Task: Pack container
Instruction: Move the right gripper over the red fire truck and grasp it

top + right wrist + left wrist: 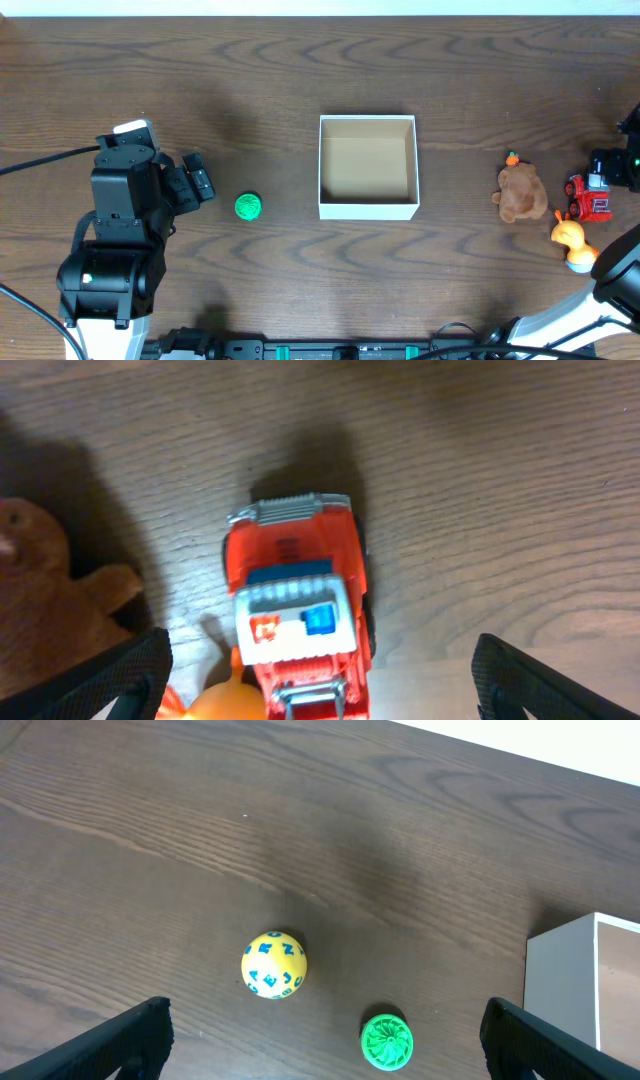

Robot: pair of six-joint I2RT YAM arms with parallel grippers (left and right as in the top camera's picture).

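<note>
The container [367, 206], a square white box with a tan inside, stands open and empty at mid-table; its corner shows in the left wrist view [590, 980]. A green ridged disc toy [248, 206] lies left of it, also in the left wrist view [386, 1041], beside a yellow ball with blue marks [273, 964]. My left gripper [325, 1045] is open above the table, the disc between its fingers' span. My right gripper [320, 680] is open over a red toy fire truck [300, 610], which also shows overhead [590, 197].
A brown teddy bear [522, 192] lies right of the container, with an orange and white duck toy [572, 240] in front of the truck. The bear [45, 600] and the duck [215, 700] are both left of the truck in the right wrist view.
</note>
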